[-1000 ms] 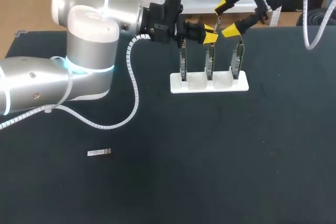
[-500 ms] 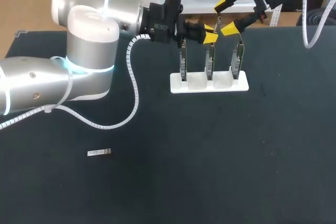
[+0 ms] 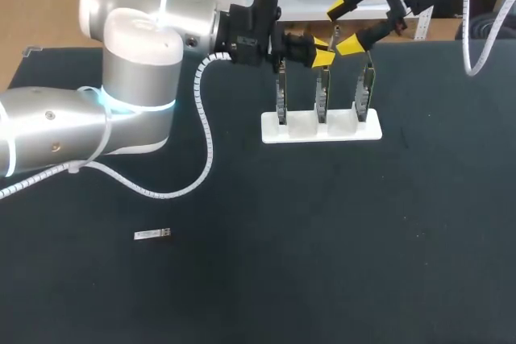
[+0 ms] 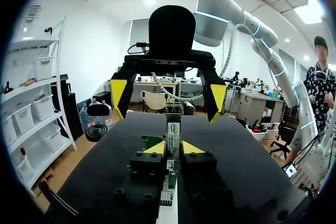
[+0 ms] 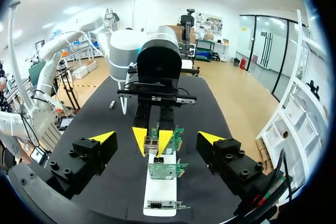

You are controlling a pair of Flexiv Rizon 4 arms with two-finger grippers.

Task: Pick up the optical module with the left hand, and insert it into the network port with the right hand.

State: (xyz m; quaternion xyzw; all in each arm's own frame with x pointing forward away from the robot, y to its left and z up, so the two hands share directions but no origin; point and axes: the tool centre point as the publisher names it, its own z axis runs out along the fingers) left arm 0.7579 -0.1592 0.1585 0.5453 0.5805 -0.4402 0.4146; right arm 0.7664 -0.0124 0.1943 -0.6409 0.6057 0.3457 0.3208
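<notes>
My left gripper point(image 3: 324, 55) hangs over the middle card of the white stand point(image 3: 321, 129), shut on the optical module point(image 4: 173, 132), which juts out past its yellow tips. In the left wrist view the module's free end points into the gap of my right gripper point(image 4: 168, 92), which faces it with its fingers wide apart. In the right wrist view my right gripper point(image 5: 156, 137) is open, and the left gripper point(image 5: 152, 139) with the module point(image 5: 151, 143) sits between and just ahead of its fingers, above the stand's green network cards point(image 5: 164, 169). Neither right finger touches the module.
Three upright green cards point(image 3: 364, 94) stand in a row on the white stand at the back of the black table point(image 3: 322, 239). A second small silver module point(image 3: 152, 234) lies flat at the front left. The left arm's white cable point(image 3: 205, 130) loops over the table.
The right gripper has drifted slightly to the left, closer around the module's end. The left arm and the module have stayed still.
</notes>
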